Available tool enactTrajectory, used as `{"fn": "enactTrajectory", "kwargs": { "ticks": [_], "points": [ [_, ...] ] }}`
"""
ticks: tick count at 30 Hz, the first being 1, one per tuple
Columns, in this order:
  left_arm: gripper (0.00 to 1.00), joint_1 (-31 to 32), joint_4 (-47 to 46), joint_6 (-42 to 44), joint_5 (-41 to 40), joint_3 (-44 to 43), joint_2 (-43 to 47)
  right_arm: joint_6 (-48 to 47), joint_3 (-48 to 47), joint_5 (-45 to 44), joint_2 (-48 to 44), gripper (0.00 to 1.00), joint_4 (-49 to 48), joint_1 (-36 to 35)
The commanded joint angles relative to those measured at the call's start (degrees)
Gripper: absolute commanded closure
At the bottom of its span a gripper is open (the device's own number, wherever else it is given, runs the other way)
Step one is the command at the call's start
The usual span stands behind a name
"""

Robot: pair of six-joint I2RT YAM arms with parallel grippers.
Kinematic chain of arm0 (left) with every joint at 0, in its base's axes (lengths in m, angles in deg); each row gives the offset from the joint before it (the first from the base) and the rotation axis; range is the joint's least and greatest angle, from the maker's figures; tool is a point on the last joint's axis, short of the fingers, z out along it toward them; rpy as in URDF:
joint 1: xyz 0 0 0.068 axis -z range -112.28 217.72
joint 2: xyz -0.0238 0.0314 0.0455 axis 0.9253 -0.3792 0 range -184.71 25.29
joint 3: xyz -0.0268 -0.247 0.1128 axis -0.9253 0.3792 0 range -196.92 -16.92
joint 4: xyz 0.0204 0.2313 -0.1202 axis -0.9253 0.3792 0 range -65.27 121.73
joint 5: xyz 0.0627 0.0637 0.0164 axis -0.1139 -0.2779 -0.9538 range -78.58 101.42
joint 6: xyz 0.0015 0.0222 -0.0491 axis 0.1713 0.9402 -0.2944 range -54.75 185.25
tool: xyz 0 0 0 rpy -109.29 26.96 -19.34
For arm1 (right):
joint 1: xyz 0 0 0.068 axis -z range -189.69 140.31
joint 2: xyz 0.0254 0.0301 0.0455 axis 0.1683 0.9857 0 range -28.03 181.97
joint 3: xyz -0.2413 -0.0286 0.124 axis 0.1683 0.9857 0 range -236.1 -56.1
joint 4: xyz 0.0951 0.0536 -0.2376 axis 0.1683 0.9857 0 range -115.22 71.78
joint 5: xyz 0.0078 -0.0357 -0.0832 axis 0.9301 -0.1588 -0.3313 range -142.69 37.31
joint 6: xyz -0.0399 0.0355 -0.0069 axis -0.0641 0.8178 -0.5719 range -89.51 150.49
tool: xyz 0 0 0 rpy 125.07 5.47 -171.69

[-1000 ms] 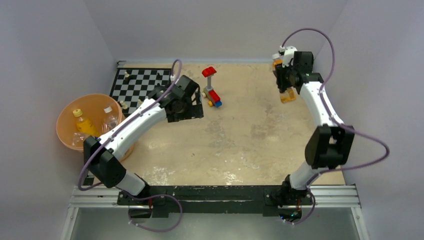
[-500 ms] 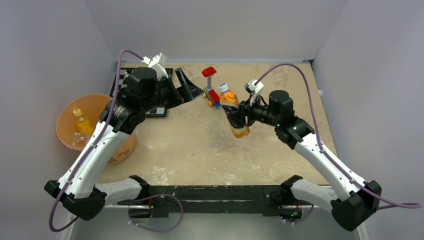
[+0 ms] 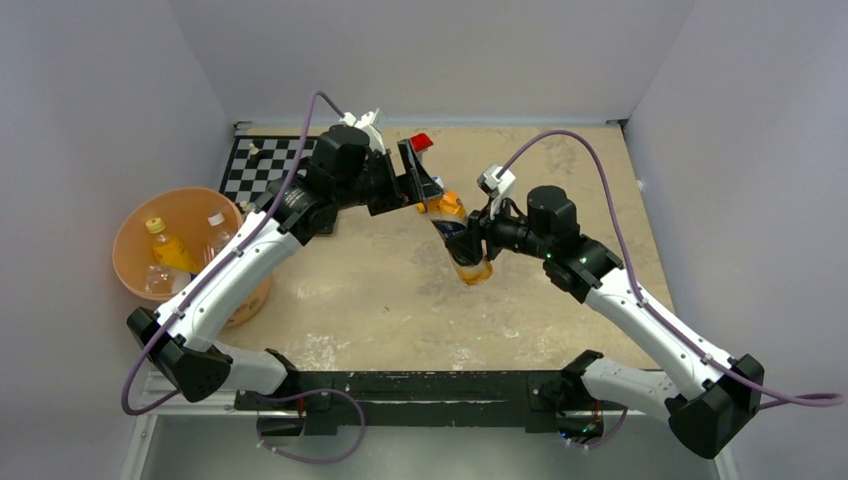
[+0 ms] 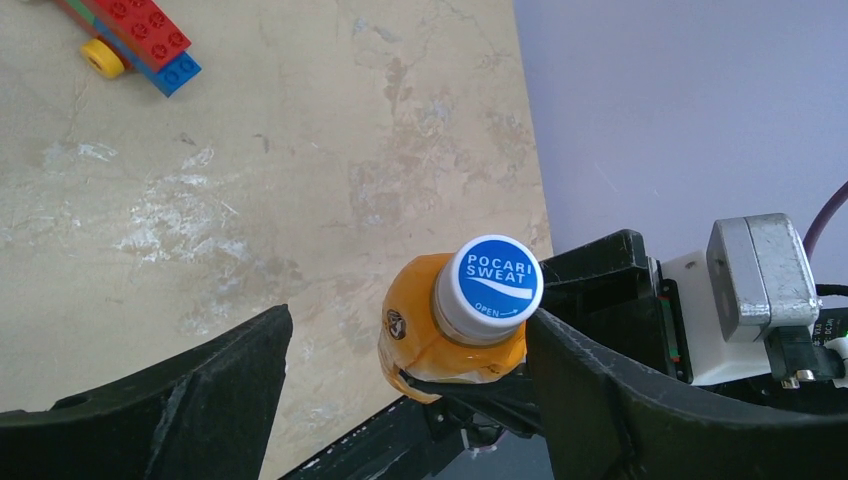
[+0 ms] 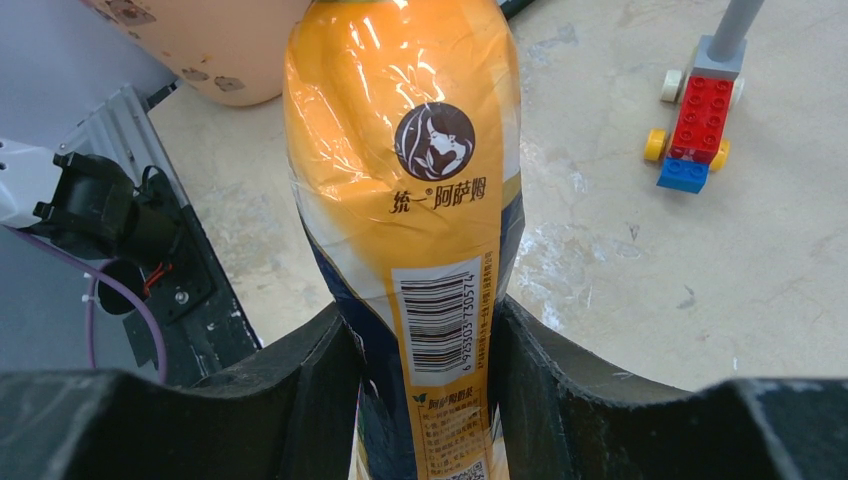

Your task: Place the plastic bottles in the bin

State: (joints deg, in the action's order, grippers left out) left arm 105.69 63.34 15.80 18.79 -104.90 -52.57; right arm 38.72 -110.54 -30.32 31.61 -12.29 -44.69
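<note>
An orange-labelled plastic bottle (image 3: 463, 243) with a white and blue cap (image 4: 498, 278) hangs above the table's middle. My right gripper (image 5: 425, 330) is shut on its lower body (image 5: 420, 200). My left gripper (image 4: 405, 330) stands open around the bottle's neck; its right finger (image 4: 600, 390) touches the cap and its left finger (image 4: 200, 400) stands well apart. The peach-orange bin (image 3: 130, 235) sits at the far left. It holds a yellow bottle (image 3: 165, 243) and two transparent white-capped bottles (image 3: 218, 230) (image 3: 158, 278).
A chessboard (image 3: 265, 160) with a few pieces lies at the back left. A red, blue and yellow toy brick figure (image 5: 700, 130) stands just behind the held bottle, partly hidden by my left gripper in the top view. The bin's side (image 5: 210, 40) shows in the right wrist view.
My left arm has swung right from over the chessboard, so its open jaws now straddle the bottle's cap. My right arm has shifted the bottle far left and higher.
</note>
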Motion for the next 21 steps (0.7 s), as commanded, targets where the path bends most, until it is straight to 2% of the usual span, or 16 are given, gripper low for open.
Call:
{"fn": "enactTrajectory", "kwargs": {
  "ticks": [1,14,16,19,21],
  "points": [
    [0.14,0.68,-2.76,-0.37,0.36,-2.24,0.35,0.62,-3.27,-0.58,-0.01,0.51,-1.21,-0.65],
    [0.38,1.75,-6.9,-0.06,0.74,-2.36,-2.41,0.62,-4.92,0.17,2.28,0.51,0.36,-1.26],
    [0.37,1.75,-7.13,0.05,0.72,-2.51,-2.87,0.4,-5.06,0.06,2.57,0.51,0.83,-1.46],
    [0.29,1.75,-7.02,0.24,0.9,-3.14,-3.62,0.34,-5.45,0.13,2.95,0.5,1.17,-1.86],
    [0.3,1.76,-7.5,0.23,1.13,-3.16,-3.8,0.45,-5.63,-0.07,3.36,0.5,1.37,-1.96]
  ]
}}
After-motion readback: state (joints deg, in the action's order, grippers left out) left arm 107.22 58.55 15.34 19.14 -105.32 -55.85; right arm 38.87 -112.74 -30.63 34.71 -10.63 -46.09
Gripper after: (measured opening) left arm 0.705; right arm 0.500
